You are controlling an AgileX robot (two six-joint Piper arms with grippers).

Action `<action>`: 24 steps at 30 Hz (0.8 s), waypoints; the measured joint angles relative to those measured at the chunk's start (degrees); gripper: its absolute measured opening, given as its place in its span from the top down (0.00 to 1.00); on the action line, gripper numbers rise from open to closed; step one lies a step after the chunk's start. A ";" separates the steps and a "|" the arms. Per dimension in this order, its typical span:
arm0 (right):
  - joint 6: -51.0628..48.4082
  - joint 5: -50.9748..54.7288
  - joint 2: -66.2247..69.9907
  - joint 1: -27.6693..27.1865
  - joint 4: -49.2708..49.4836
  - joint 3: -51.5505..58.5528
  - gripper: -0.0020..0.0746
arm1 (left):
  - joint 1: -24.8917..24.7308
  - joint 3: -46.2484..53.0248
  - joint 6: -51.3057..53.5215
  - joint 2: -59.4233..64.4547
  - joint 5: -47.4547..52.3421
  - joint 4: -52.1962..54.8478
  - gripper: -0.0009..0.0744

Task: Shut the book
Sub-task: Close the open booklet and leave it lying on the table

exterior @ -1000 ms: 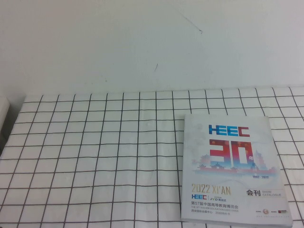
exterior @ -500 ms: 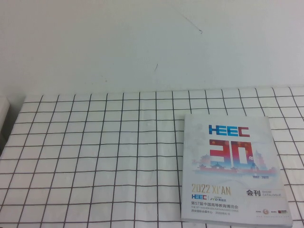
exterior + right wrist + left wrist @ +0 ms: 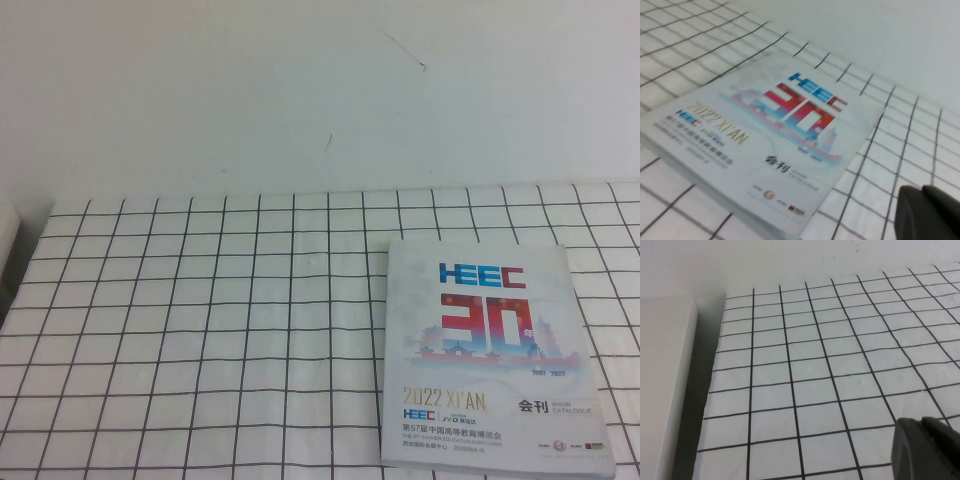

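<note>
Surroundings: a white cloth point(image 3: 200, 330) ruled in black squares covers the tabletop from the far wall to the near edge of the high view. Faint creases run through it.
Far side: a plain white wall point(image 3: 300, 90) rises behind the cloth, with a few small dark marks point(image 3: 328, 141) on it.
Left margin: a white block point(image 3: 665, 390) stands beside the cloth's left edge, with a shadowed gap between the two. In the high view only a sliver of it shows.
Book: the book point(image 3: 488, 355) lies flat on the cloth in the right, near part of the tabletop. It is already closed, front cover up.
Cover: pale ground, blue "HEEC", large red "30", gold "2022 XI'AN", then small print and logos toward the near edge.
Book's lie: its sides run roughly along the grid lines, and its near edge reaches the bottom of the high view.
In the way: the whole cover is in plain sight from the high camera, and most of it from the right wrist camera point(image 3: 765, 135).
Left pincer: the left pincer point(image 3: 926, 449) shows only as a dark rounded tip in its own wrist view. It is held above the cloth on the left side of the tabletop, near the white block and well apart from the book.
Left pincer state: cannot tell whether it is wide or narrow.
Right pincer: the right pincer point(image 3: 927, 214) is likewise a dark tip. It hangs above the cloth just beside the book, off the corner with the small logos, and is not touching the cover.
Right pincer state: cannot tell either.
Pose: both wrists are angled down and forward, looking slantwise across the grid toward the wall.
</note>
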 joint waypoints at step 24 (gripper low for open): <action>20.94 -5.88 -0.09 -9.81 -5.20 6.93 0.98 | 0.13 -0.07 0.00 -0.13 0.12 -0.27 0.99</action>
